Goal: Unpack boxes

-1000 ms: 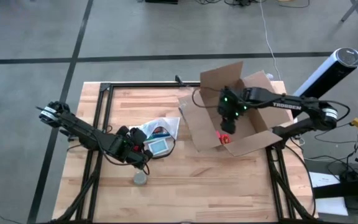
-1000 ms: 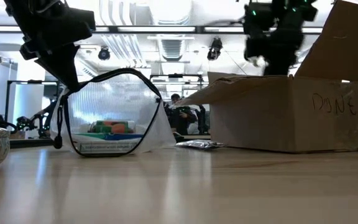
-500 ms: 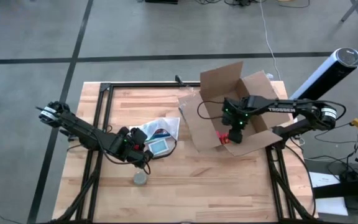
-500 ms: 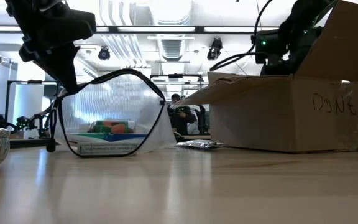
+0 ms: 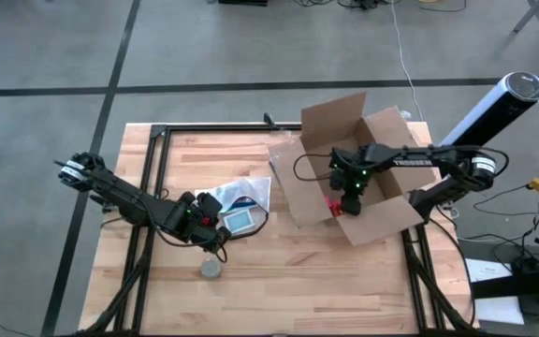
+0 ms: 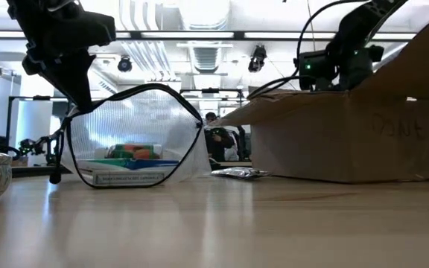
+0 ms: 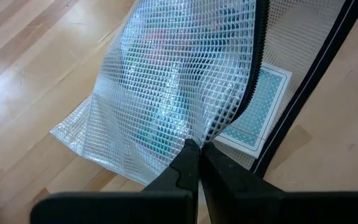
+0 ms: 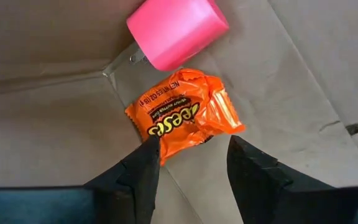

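Straddling an orange candy packet (image 8: 182,118), half-open right pincer (image 8: 191,155).

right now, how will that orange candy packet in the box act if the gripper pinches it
The orange candy packet looks thin and crinkled, so it will probably crumple and feel light. Its glossy wrapper may slip between the right gripper fingers. Lying flat on the box floor, it shouldn't roll.
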